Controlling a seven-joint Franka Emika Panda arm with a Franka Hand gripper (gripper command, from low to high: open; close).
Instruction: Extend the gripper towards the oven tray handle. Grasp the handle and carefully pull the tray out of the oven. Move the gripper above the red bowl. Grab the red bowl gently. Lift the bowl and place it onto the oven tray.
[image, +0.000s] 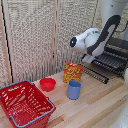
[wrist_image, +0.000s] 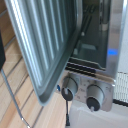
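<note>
On the wooden worktop (image: 95, 107), the red bowl (image: 48, 84) sits well apart from the oven (image: 116, 55), between a big red mesh basket (image: 25, 104) toward the exterior view's left and a blue cup (image: 74, 89) just to its right. Behind the cup stands a yellow and orange box (image: 73, 72). At the exterior view's right the white and black arm (image: 95, 40) reaches over the oven's front, where the tray (image: 107, 61) of thin dark bars shows beneath it. Whether the fingers are apart or together I cannot tell, since the arm hides them there and the wrist view shows none clearly. Up close, the wrist view takes in the silvery barred tray (wrist_image: 42, 47) tilted across the oven's open mouth, with two dark knobs (wrist_image: 95, 97) beside it.
</note>
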